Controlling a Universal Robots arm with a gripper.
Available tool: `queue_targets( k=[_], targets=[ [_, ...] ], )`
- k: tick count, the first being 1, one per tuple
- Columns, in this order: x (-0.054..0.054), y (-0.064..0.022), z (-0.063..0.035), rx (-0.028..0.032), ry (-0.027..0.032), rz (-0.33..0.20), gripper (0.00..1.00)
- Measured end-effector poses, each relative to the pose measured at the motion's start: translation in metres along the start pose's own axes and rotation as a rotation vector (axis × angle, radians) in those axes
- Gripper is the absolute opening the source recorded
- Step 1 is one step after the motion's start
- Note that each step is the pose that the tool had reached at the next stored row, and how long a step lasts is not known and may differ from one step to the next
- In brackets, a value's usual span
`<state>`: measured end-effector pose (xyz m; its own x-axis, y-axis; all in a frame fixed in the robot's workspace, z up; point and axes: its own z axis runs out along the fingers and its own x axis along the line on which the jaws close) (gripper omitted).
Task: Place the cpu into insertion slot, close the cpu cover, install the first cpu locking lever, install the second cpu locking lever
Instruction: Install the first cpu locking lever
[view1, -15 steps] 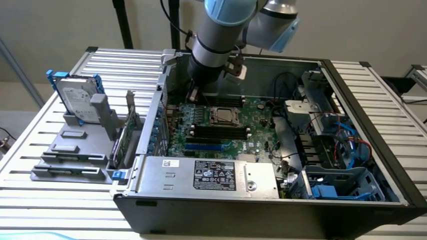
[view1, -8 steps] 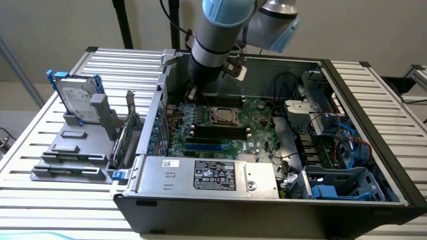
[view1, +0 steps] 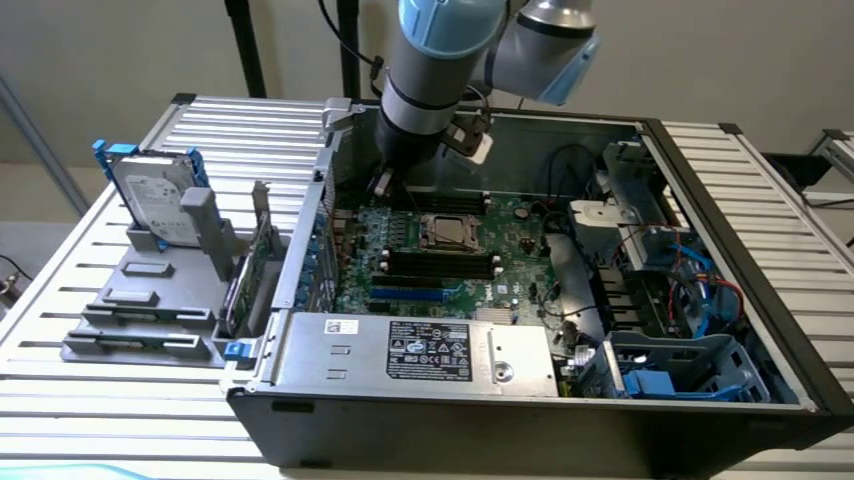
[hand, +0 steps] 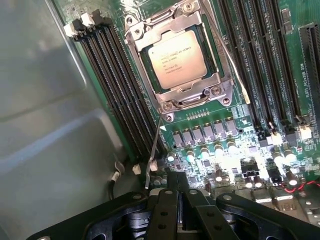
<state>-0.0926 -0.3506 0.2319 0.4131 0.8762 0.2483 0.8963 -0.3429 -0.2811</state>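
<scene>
1. My fingers (hand: 170, 207) are together, empty.
2. Ahead of them the cpu (hand: 179, 59) sits in the insertion slot (hand: 172, 107), cpu cover (hand: 192, 92) down.
3. A locking lever (hand: 154, 150), just beside them, looks unlatched; I judge it needs pressing down.

Soft, even light fills the room, and the slatted table (view1: 80, 420) looks pale, nearly washed out. Inside the computer case (view1: 534, 432) it is dimmer, the green board (view1: 517, 237) in shade. Up close, glare blooms white off the small silvery components (hand: 219, 149), and the cpu (hand: 179, 59) gleams faintly.
</scene>
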Motion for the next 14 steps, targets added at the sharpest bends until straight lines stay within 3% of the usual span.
queue_targets(
  k=[4,14],
  targets=[
    [-0.0001,-0.0008,-0.0005,-0.0046,0.0244,0.037,0.11],
    [-0.0002,-0.0038,-0.0035,-0.0086,0.0914,0.116,0.11]
  ],
)
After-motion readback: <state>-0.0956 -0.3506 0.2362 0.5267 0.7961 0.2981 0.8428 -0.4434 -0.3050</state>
